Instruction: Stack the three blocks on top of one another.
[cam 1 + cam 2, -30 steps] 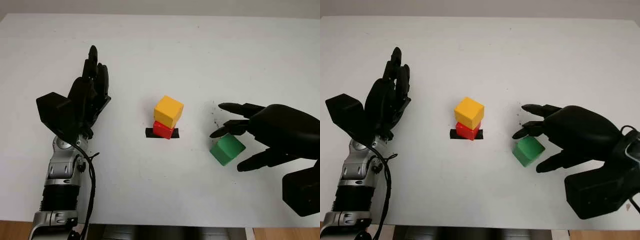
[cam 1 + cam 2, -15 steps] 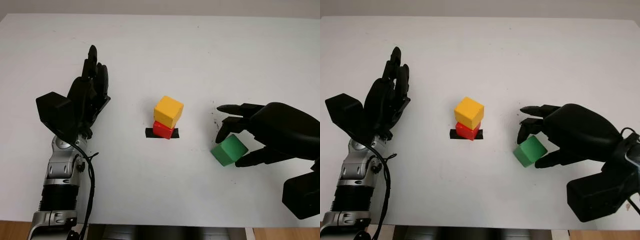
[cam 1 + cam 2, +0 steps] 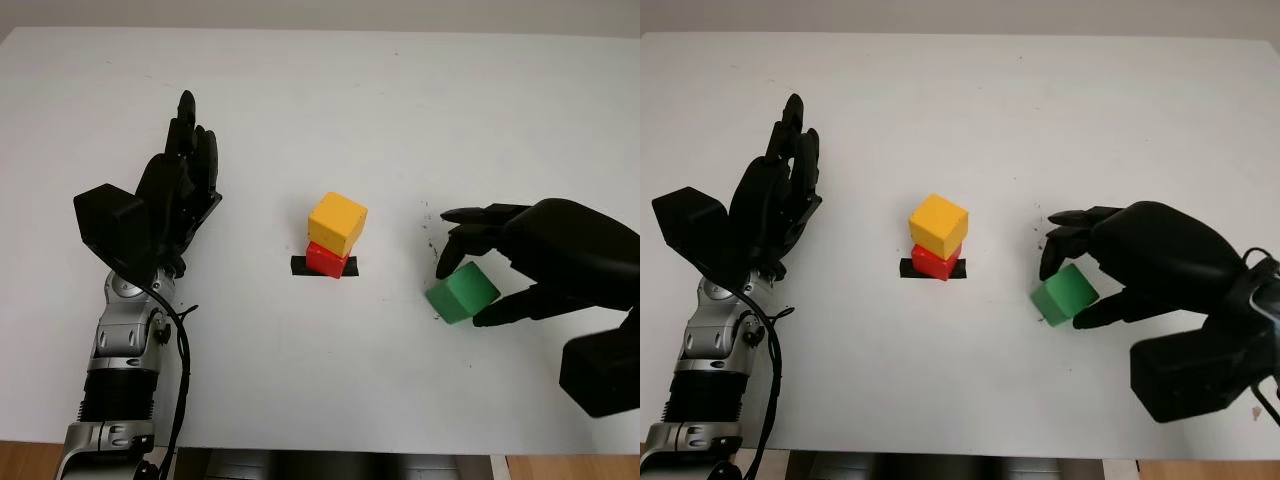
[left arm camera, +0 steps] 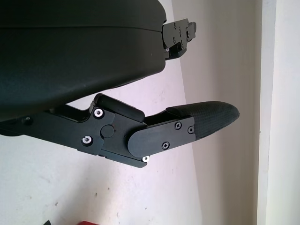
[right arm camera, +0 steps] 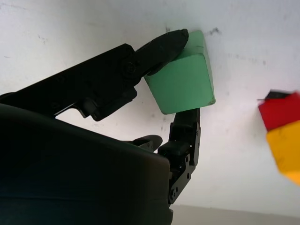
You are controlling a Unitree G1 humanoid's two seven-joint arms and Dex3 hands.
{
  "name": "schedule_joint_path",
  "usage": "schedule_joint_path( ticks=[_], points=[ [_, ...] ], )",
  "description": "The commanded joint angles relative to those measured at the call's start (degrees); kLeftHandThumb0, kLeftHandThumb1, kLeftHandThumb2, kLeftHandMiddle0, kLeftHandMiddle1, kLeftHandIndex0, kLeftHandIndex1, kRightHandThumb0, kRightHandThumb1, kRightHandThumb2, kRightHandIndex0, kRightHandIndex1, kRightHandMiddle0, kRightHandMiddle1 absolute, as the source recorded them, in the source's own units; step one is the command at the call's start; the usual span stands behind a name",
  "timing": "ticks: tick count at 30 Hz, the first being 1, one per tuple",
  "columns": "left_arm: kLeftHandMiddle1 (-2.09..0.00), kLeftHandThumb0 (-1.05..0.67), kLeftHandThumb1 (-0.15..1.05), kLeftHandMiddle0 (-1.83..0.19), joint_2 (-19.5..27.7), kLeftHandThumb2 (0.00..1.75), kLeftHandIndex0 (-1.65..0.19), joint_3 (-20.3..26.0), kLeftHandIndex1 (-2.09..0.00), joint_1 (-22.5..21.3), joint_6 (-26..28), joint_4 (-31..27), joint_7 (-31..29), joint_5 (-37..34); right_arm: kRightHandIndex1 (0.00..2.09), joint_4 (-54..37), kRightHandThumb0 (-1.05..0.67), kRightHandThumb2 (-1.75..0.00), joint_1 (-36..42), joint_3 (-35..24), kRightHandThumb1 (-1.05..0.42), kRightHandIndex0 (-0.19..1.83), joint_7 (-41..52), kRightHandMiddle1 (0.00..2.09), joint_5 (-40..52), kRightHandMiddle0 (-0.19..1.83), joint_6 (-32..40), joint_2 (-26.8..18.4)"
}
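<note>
A yellow block (image 3: 337, 222) sits on a red block (image 3: 326, 260) at the table's middle, over a strip of black tape (image 3: 301, 266). To the right, my right hand (image 3: 468, 282) is shut on the green block (image 3: 461, 293), pinched between the fingers and the thumb and tilted just above the table. The right wrist view shows the green block (image 5: 183, 79) held by the fingertips (image 5: 169, 41), with the red block (image 5: 281, 110) and yellow block (image 5: 286, 152) off to one side. My left hand (image 3: 185, 165) is open, raised at the table's left.
The white table (image 3: 320, 110) spreads around the blocks. A few dark specks (image 3: 430, 235) mark the surface near the right hand. The table's front edge (image 3: 330, 450) runs along the bottom.
The right hand's fingers closed around the green block, which tilted and lifted slightly. The left arm and the yellow-on-red stack have not moved.
</note>
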Motion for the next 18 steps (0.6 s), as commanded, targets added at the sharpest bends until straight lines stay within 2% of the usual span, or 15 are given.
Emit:
schedule_joint_path(
  ticks=[1, 6, 12, 18],
  points=[
    [-0.05, -0.75, 1.05, 0.18, 0.30, 0.66, 0.19, -0.08, -0.05, -0.94, -0.67, -0.04, 0.10, 0.50, 0.08, -1.67, -0.39, -0.05, -3.27, -0.30, -0.87, 0.39, 1.81, 1.27, 2.42, 0.55, 3.36, 0.22],
    [-0.05, -0.74, 1.05, 0.19, -0.09, 0.66, 0.19, -0.14, -0.03, -0.98, -1.01, 0.07, -0.01, 0.14, 0.08, -1.05, -0.38, -0.05, -12.31, 0.82, -0.86, 0.41, 7.55, 1.25, 7.36, 0.58, 11.16, -0.33],
    [-0.05, -0.74, 1.05, 0.18, -0.14, 0.67, 0.18, -0.40, -0.04, -0.86, -1.12, 0.03, 0.70, 0.81, 0.08, 3.32, -0.37, -0.05, -23.37, 3.33, -0.85, 0.42, 11.04, 1.19, 11.45, 0.62, 15.67, 1.37],
    [-0.05, -0.73, 1.05, 0.18, -0.30, 0.67, 0.18, -0.33, -0.04, -0.84, -0.98, 0.06, 0.75, 0.76, 0.06, 7.06, -0.33, -0.06, -31.98, 6.57, -0.87, 0.39, 13.52, 1.27, 12.97, 0.54, 20.22, 3.69]
  ],
)
